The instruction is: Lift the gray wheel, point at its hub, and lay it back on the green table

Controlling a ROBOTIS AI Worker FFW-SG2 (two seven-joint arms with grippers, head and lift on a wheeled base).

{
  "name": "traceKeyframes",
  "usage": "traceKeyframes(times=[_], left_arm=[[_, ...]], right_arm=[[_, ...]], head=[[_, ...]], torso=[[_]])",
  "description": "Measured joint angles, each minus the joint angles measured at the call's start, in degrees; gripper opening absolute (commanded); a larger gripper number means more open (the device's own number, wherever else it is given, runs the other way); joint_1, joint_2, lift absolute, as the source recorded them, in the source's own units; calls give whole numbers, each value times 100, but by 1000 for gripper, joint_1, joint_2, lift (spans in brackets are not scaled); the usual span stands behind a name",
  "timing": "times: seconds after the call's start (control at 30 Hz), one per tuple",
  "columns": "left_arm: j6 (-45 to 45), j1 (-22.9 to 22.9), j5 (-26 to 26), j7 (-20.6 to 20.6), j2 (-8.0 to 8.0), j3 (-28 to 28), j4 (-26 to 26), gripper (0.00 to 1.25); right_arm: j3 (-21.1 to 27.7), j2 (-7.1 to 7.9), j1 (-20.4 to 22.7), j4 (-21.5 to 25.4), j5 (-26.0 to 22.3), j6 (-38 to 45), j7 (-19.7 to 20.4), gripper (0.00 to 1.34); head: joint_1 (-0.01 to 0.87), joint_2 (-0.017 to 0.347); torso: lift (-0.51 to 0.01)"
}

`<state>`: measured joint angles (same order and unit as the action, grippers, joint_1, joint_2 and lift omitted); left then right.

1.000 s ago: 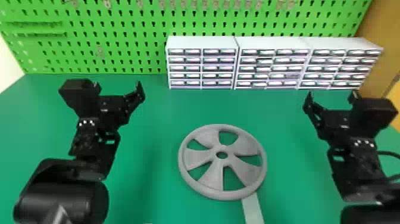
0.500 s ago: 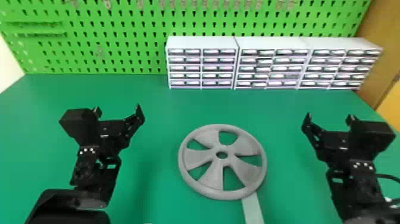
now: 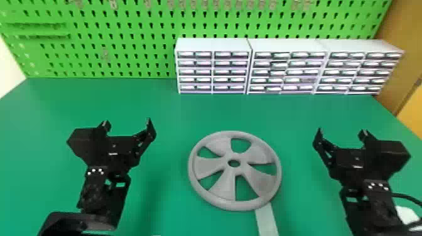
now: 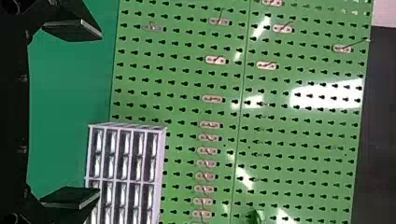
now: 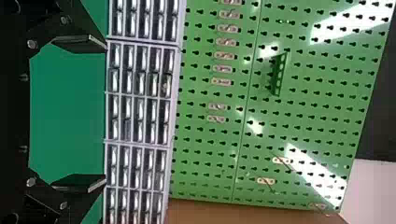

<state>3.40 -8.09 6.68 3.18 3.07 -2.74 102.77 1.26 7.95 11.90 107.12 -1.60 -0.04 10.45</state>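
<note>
The gray wheel [image 3: 219, 186] lies flat on the green table [image 3: 150, 106] in the head view, its round hub [image 3: 234, 163] near the middle of its spokes. To the left of the wheel, my left gripper [image 3: 128, 124] stands open and apart from it. On the wheel's other side is my right gripper [image 3: 341, 133], also open and not touching it. The left wrist view has the left gripper [image 4: 71, 114] with its fingers wide apart and nothing between them. Likewise, the right gripper [image 5: 80, 113] holds nothing in the right wrist view.
White drawer cabinets [image 3: 213, 45] stand at the table's back before a green pegboard [image 3: 125, 40]. A pale strip [image 3: 267, 219] lies on the table at the wheel's near right rim. A white object [image 3: 408, 216] sits beside the right arm.
Both arms have come nearer the table's front side in the head view, one on each side of the wheel. The wheel has stayed where it was.
</note>
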Motion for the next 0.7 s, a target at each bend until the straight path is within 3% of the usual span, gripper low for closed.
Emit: traceKeyframes(times=[0.7], left_arm=[[179,-5,44,-91,0,-49,-110,1138]], right_arm=[[-144,93,5,-7,-51,-69,1,1042]], head=[[692,48]], torso=[[-93]])
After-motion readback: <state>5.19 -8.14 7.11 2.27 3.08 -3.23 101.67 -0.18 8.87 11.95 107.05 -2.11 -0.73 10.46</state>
